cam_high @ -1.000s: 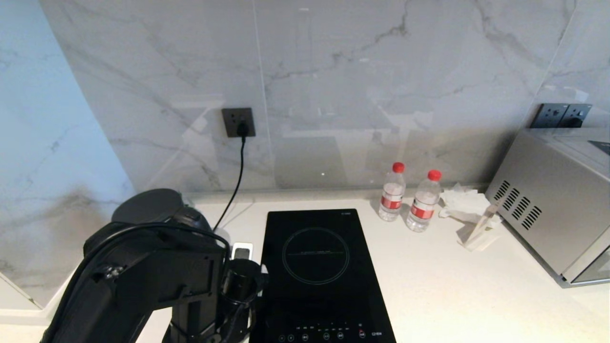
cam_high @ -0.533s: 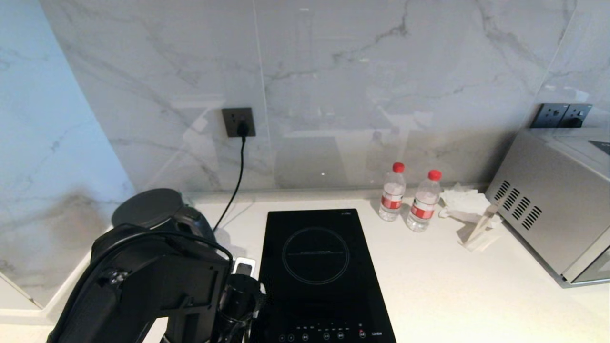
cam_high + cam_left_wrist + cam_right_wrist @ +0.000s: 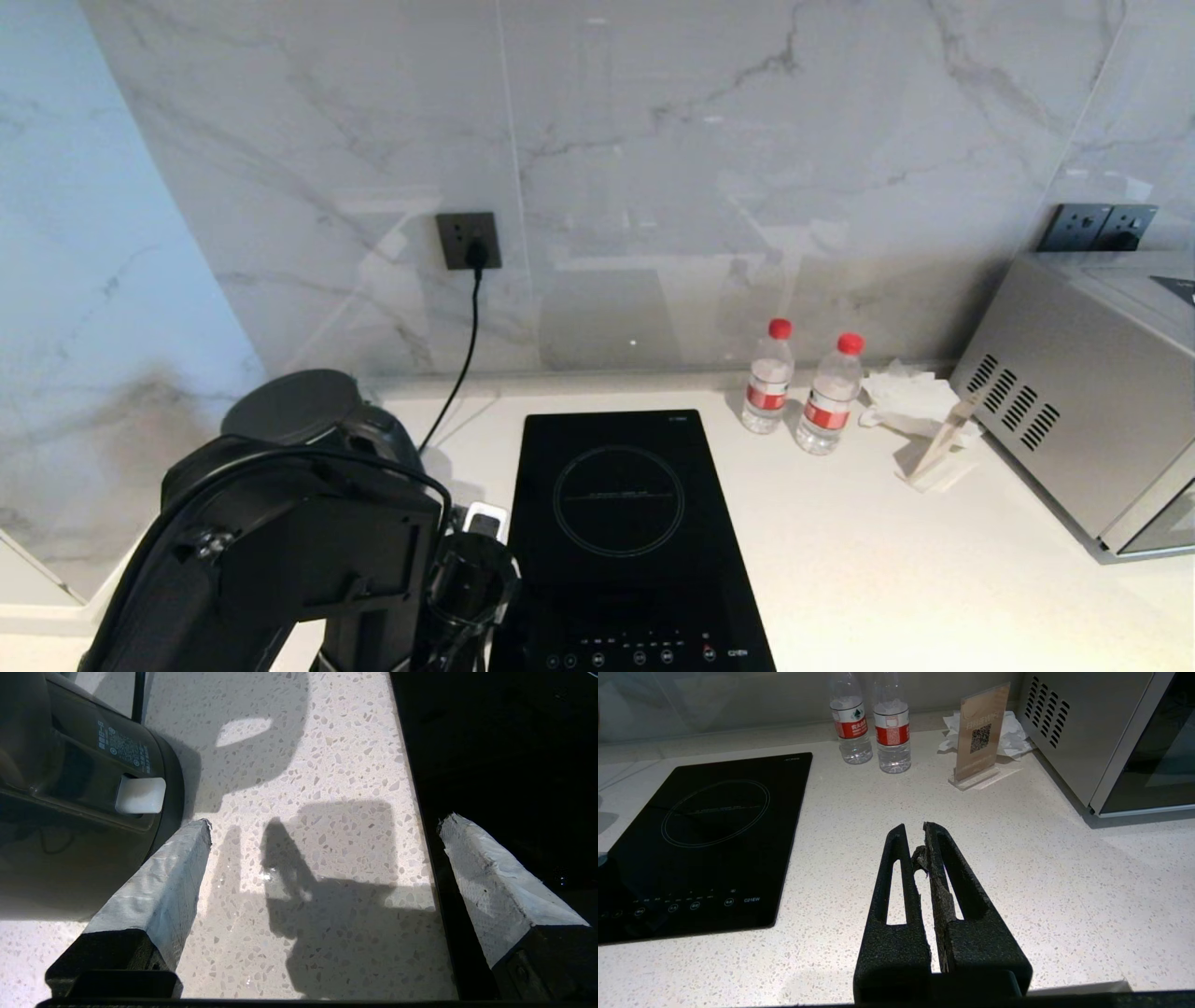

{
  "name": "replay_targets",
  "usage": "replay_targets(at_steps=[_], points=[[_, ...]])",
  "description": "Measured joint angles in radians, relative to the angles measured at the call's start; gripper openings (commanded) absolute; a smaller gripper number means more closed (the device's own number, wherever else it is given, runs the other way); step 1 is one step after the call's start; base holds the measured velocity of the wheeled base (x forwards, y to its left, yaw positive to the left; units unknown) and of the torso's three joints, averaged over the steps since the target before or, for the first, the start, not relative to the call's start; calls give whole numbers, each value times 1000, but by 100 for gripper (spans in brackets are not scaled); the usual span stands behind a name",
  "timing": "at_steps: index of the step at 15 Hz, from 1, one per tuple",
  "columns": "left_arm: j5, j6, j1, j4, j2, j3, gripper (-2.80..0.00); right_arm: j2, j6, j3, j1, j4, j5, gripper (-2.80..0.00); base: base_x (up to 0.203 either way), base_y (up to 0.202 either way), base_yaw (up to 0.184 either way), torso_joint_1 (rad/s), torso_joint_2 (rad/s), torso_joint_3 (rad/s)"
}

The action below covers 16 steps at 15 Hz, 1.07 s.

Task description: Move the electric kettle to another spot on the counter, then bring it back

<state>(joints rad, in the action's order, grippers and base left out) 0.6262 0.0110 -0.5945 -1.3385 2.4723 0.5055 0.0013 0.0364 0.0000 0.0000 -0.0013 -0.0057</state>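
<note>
Dark grey-black electric kettle (image 3: 308, 415), white speckled counter (image 3: 868, 551), black hob (image 3: 621, 541), red-capped bottles (image 3: 768, 376), grey-veined marble wall (image 3: 653, 187).

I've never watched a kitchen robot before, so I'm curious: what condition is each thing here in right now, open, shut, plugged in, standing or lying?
Dark grey-black electric kettle: upright on the white speckled counter, not held.
Left pincer: open, empty, beside the kettle.
Right pincer: shut, empty, above the counter.
Black glass induction hob: nothing on it.
Two red-capped clear water bottles: upright, capped.
Black cord: plugged into the wall socket.
</note>
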Motion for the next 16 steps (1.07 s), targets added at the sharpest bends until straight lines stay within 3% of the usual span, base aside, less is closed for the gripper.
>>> replay_targets(at_steps=[5,9,11,16], points=[[-56,258,-15,22,-77,-1,0,0,0,0,0,0,0,-280,0,0,0,0,0,0],[-105,443,-15,178,-98,42,0,0,0,0,0,0,0,-280,0,0,0,0,0,0],[-111,472,-7,238,-104,76,0,0,0,0,0,0,0,-280,0,0,0,0,0,0],[-91,461,44,271,-66,192,0,0,0,0,0,0,0,-280,0,0,0,0,0,0]])
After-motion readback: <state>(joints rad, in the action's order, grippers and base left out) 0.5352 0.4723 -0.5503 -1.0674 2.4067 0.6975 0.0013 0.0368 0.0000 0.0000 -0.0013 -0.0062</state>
